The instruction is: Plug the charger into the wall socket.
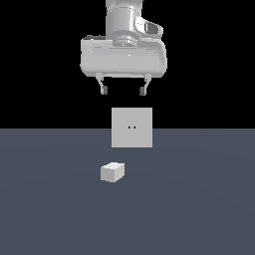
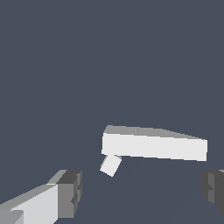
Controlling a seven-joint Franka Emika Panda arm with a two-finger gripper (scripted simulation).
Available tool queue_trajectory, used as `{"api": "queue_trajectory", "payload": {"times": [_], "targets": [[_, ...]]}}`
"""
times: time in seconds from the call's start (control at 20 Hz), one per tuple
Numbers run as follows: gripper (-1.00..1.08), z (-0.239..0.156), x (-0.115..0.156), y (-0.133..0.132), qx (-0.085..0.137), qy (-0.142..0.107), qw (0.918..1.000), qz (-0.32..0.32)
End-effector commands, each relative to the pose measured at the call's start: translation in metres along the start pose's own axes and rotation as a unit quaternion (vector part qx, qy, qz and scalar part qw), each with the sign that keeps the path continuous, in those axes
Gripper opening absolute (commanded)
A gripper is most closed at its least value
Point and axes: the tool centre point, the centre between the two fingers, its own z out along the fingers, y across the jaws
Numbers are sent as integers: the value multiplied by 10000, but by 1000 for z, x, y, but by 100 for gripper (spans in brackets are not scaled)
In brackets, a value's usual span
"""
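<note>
The charger [image 1: 112, 172] is a small whitish-grey block lying on the dark floor, a little toward the exterior view's left of the wall socket and nearer the camera. The wall socket [image 1: 131, 127] is an upright light-grey square plate with two tiny dark holes at its centre. My gripper [image 1: 123, 91] hangs open above the socket's top edge, holding nothing. In the wrist view the wall socket [image 2: 153, 144] appears as a long pale slab with the charger [image 2: 110, 165] right beside it. Both lie ahead of my open gripper [image 2: 140, 192], between its spread fingers [image 2: 65, 192].
A flat dark grey-blue floor [image 1: 199, 209] runs across the lower half of the exterior view, with black background behind it. Nothing else stands on it.
</note>
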Motion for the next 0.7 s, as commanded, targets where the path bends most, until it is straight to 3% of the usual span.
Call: {"api": "queue_trajectory", "payload": {"times": [0.0,0.65], "targets": [[100,0,0,0,0,0,10000,0],[100,11,-10,-2,-64,242,9994,247]]}}
